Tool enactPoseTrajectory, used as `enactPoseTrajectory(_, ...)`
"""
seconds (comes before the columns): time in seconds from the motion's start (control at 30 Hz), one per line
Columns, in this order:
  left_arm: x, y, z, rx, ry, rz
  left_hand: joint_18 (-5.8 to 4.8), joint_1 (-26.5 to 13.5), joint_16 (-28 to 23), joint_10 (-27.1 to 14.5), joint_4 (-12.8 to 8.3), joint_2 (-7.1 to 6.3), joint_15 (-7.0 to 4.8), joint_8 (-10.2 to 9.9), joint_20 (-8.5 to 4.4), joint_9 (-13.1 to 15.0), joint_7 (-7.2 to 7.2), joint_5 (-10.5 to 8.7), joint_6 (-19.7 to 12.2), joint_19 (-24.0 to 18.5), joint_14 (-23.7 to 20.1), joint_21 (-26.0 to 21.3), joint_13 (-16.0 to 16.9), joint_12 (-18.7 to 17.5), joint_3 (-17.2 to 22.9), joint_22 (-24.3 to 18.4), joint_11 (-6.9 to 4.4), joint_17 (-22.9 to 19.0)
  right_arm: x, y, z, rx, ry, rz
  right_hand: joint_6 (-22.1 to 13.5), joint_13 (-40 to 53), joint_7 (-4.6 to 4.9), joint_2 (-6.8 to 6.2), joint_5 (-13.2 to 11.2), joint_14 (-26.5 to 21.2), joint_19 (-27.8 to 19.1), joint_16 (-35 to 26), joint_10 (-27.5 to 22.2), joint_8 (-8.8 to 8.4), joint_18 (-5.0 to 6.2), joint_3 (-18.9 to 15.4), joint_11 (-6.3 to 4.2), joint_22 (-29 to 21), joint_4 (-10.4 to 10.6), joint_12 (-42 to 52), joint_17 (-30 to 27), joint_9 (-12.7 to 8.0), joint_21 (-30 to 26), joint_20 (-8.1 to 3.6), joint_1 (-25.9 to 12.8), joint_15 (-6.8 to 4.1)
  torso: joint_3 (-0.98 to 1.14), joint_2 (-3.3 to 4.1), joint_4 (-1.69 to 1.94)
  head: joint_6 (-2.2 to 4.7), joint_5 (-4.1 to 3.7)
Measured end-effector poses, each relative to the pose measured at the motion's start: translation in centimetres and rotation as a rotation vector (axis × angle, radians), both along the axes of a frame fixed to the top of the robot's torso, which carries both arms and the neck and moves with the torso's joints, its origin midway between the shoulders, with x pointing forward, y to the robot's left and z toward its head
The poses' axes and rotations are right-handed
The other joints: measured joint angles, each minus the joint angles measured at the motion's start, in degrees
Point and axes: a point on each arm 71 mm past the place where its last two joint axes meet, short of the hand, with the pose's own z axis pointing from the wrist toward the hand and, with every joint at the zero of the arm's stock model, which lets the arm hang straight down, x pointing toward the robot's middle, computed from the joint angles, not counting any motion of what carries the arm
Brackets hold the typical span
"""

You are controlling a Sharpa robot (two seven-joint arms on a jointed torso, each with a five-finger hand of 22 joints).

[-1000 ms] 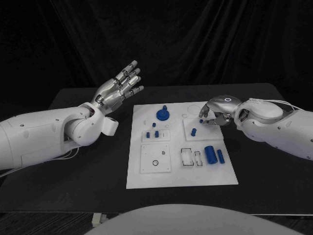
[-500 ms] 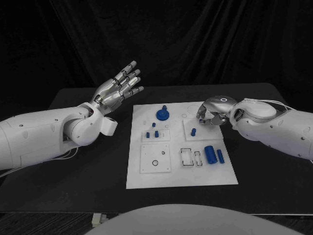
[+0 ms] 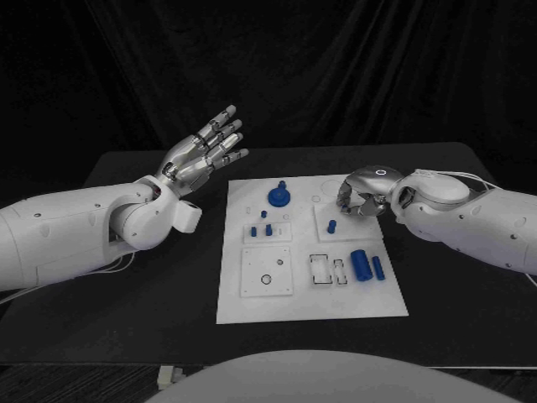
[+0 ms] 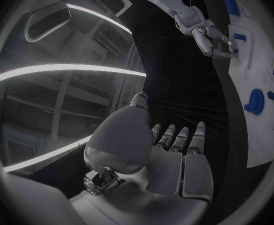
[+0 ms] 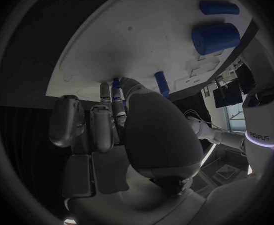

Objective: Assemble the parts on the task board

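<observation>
Silver right hand (image 3: 363,195) has edged leftward over the task board (image 3: 311,298).

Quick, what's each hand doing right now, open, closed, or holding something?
Left hand: open, raised above the table, holding nothing.
Right hand: fingers curled down over the task board; a small blue part shows at its fingertips, grip cannot be told.

The scene is dim, with a black backdrop and a dark table (image 3: 159,277). The flat white rectangular task board (image 3: 311,298) stands out brightest. Both wrist views bend straight edges strongly, and pale light streaks curve across the left one.
</observation>
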Motion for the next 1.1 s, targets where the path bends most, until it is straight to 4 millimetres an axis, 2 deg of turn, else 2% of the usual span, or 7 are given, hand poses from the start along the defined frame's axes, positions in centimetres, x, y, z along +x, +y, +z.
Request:
enactPoseTrajectory(0.13, 0.03, 0.0, -0.01, -0.001, 0.0, -0.001, -0.15, 0.49, 0.23, 0.0, 0.0, -0.09, 0.21, 0.0, 0.13, 0.0, 0.3, 0.31, 0.3, 0.13, 0.21, 0.22, 0.0, 0.0, 0.0, 0.2, 0.0, 0.0, -0.06, 0.11, -0.01, 0.001, 0.006, 0.003, 0.52, 0.18, 0.2, -0.4, 4.58, 0.0, -0.18, 0.0, 0.17, 0.38, 0.0, 1.08, -0.17, 0.0, -1.08, 0.46, 0.0, 1.03, 0.0, -0.18, 0.38, 0.0, 0.0, 0.01, 0.0, 0.0, -0.09)
enactPoseTrajectory(0.17, 0.04, -0.01, -0.02, -0.001, 0.0, -0.002, -0.97, 0.51, 0.23, 0.0, 0.0, -0.08, 0.2, 0.0, 0.21, 0.04, 0.3, 0.31, 0.3, 0.21, 0.21, 0.22, 0.0, 0.0, 0.0, 0.21, 0.0, 0.04, -0.08, 0.13, -0.01, 0.002, 0.007, 0.004, 0.52, 0.21, 0.2, -0.4, 5.85, 0.0, -0.27, 0.0, 0.17, 0.48, 0.0, 1.43, -0.17, 0.0, -1.44, 0.51, -0.02, 1.34, 0.0, -0.27, 0.38, 0.0, 0.0, 0.01, 0.0, 0.0, -0.09)
enactPoseTrajectory(0.3, 0.07, -0.09, -0.04, -0.002, 0.001, -0.004, -0.96, 0.51, 0.45, 0.0, 0.0, -0.09, 0.41, 0.22, 0.21, 0.06, 0.61, 0.7, 0.61, 0.21, 0.41, 0.22, 0.0, 0.0, 0.0, 0.27, 0.0, 0.1, -0.17, 0.07, 0.01, 0.002, 0.011, 0.004, 0.17, 0.44, -0.15, -0.79, 8.77, 0.0, -0.69, -0.44, 0.14, 0.48, 0.0, 2.25, -0.15, -0.01, -2.18, 0.51, -0.76, 2.13, -0.89, -0.69, 0.78, 0.0, 0.0, 0.02, -0.01, 0.0, -0.09)
enactPoseTrajectory(0.4, 0.1, -0.15, -0.07, -0.002, 0.001, -0.007, -0.96, 0.72, 0.45, -0.12, 0.0, 0.12, 0.41, 0.22, 0.0, 0.1, 1.01, 0.7, 0.61, 0.41, 0.41, 0.22, -0.01, 0.0, 0.0, 0.34, 0.11, 0.11, -0.22, -0.05, 0.02, 0.001, 0.014, 0.0, -0.44, 0.56, -0.15, -1.19, 9.2, 0.0, -0.9, -0.73, -0.48, 0.48, 0.0, 2.53, 0.48, -0.01, -2.05, 0.54, -1.29, 2.5, -1.52, -0.48, 0.39, 0.0, 0.0, 0.02, 0.0, 0.0, -0.09)
enactPoseTrajectory(0.8, 0.17, -0.21, -0.16, -0.004, 0.003, -0.01, -1.84, 0.72, 0.67, -0.2, 0.0, 0.12, 0.62, 0.22, 0.2, 0.12, 1.22, 0.7, 0.82, 0.62, 0.62, 0.44, -0.01, 0.23, 0.0, 0.51, 0.2, 0.22, -0.2, -0.18, 0.01, -0.003, 0.017, -0.012, -0.72, 1.28, -0.43, -1.32, 10.93, 0.0, -1.3, -0.95, -0.68, 0.5, 0.0, 3.79, 0.22, -0.02, -3.31, 1.77, -1.86, 3.9, -2.0, -0.48, 0.25, 0.0, 0.0, -0.02, -0.02, 0.0, 0.04)
enactPoseTrajectory(0.9, 0.17, -0.25, -0.18, -0.004, 0.003, -0.011, -1.83, 0.72, 0.67, -0.2, 0.0, 0.12, 0.82, 0.22, 0.2, 0.11, 1.23, 0.7, 0.82, 0.62, 0.83, 0.44, -0.01, 0.23, 0.0, 0.51, 0.2, 0.22, -0.2, -0.2, 0.01, -0.003, 0.017, -0.013, -0.32, 1.65, -0.03, -1.28, 10.93, 0.0, -1.3, -0.95, -0.03, 0.83, 0.01, 4.12, -0.39, -0.02, -3.64, 2.45, -1.92, 4.4, -2.0, -0.48, 0.22, 0.0, 0.0, -0.02, -0.02, 0.0, 0.01)
enactPoseTrajectory(1.1, 0.18, -0.33, -0.24, -0.005, 0.004, -0.013, -1.82, 0.97, 0.9, -0.2, 0.0, 0.38, 0.82, 0.21, 0.12, 0.13, 1.22, 0.93, 0.82, 0.94, 0.83, 0.44, -0.01, 0.23, 0.0, 0.75, 0.2, 0.26, -0.2, -0.15, -0.01, -0.001, 0.016, -0.009, 0.5, 2.34, 0.8, -0.9, 10.93, 0.0, -1.3, -1.18, 0.84, 1.99, 0.0, 4.57, -0.35, -0.02, -4.09, 3.61, -2.2, 5.57, -2.0, -0.48, -0.18, 0.0, 0.0, -0.02, -0.03, 0.0, 0.06)
